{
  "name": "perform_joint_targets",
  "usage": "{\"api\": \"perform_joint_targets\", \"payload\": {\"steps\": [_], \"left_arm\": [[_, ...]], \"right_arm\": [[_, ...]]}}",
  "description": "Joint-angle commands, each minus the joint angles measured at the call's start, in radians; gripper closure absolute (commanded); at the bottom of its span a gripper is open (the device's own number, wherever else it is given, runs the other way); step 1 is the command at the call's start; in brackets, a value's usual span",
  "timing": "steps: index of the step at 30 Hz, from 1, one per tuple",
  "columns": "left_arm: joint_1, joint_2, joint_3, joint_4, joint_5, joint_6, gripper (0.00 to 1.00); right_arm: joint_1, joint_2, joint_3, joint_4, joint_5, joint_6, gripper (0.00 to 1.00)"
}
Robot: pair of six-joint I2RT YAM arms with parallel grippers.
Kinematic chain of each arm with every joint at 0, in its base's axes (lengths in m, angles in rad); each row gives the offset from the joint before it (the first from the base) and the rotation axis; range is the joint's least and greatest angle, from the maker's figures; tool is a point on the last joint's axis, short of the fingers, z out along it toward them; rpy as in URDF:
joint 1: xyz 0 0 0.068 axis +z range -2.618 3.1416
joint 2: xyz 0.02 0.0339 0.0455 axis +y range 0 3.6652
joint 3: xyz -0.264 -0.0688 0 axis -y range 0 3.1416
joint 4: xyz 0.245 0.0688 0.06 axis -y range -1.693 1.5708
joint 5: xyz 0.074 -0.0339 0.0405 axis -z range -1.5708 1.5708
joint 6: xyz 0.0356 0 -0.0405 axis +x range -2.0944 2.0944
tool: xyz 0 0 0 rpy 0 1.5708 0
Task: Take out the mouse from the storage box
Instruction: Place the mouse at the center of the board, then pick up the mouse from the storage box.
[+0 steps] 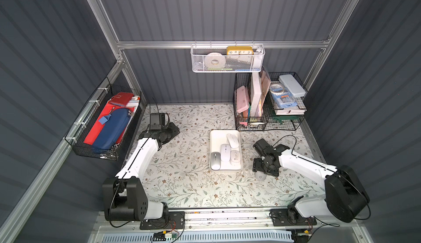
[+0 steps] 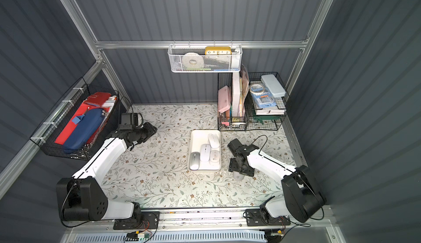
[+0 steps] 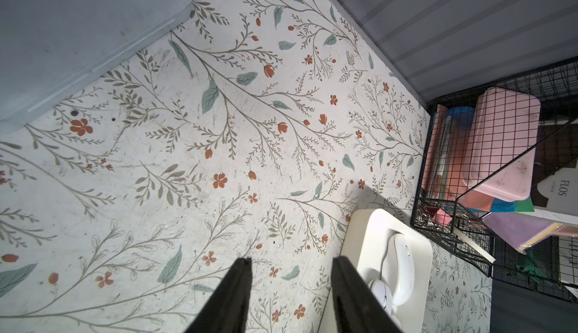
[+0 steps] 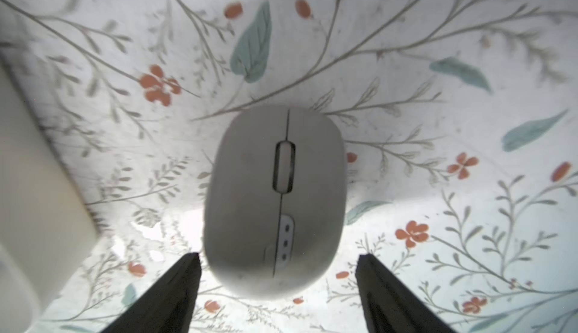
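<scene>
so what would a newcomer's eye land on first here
Probably the white box in the middle of the flowered table, with four pale mice lying in it. Next, the right gripper, hanging open over a grey mouse that lies on the table just beside the box. The crowded wire baskets in the back corner also catch the eye.

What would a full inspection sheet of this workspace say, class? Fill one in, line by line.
Surface: floral table cover, some marks.
Job's things: storage box holds four mice; fifth mouse lies on the cover beside it.
Clutter: black wire baskets of stationery at the back; white mesh basket with a clock.
End effectors: left end effector open, empty; right end effector open, astride the fifth mouse.
Cables: black cable loops beside the right end effector.
Surroundings: grey ribbed walls, aluminium frame.
</scene>
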Motion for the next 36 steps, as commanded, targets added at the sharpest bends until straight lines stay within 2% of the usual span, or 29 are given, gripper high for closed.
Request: {"api": "perform_joint_targets", "payload": {"steps": [1, 5, 13, 17, 25, 36], "left_arm": [[-0.008, -0.016, -0.009, -0.005, 0.021, 0.027, 0.52], [-0.010, -0.008, 0.002, -0.004, 0.027, 0.030, 0.51], [-0.018, 0.003, 0.011, -0.015, 0.025, 0.030, 0.50], [-0.019, -0.003, 0.019, -0.026, 0.024, 0.034, 0.50], [-0.020, -0.014, 0.021, -0.039, 0.009, 0.055, 0.49], [-0.020, -0.017, 0.009, -0.034, 0.015, 0.063, 0.49]], "right_arm": [[0.023, -0.060, 0.094, -0.035, 0.049, -0.035, 0.17], [0.034, -0.028, 0.203, 0.000, 0.011, -0.090, 0.21], [0.177, 0.352, 0.521, 0.037, 0.000, -0.134, 0.21], [0.202, 0.493, 0.633, 0.042, 0.024, -0.117, 0.20], [0.207, 0.674, 0.754, 0.058, -0.018, -0.132, 0.20], [0.219, 0.741, 0.747, 0.097, -0.052, -0.099, 0.20]]}}
